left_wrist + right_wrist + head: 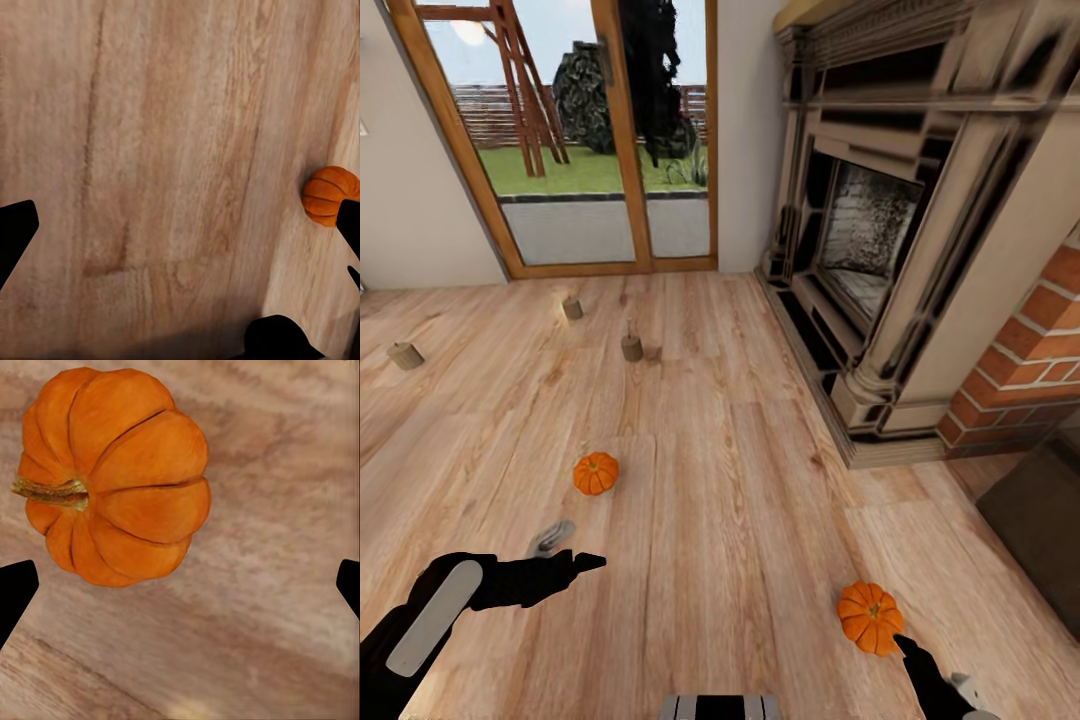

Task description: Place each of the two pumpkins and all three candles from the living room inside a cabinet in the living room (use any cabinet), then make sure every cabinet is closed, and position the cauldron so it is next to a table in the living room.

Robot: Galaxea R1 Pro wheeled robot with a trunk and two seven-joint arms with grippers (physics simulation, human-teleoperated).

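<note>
- Mostly wood floor; right gripper cut off by the frame's lower edge, one black fingertip just beside the near pumpkin, contact unclear.
- Right wrist view: fingertips spread wide, holding nothing, near pumpkin ahead of them on the floor.
- Left gripper over bare boards, fingers apart, empty; far pumpkin near it.
- Three candles on the floor toward the glass door.
- Fireplace by the right wall.
</note>
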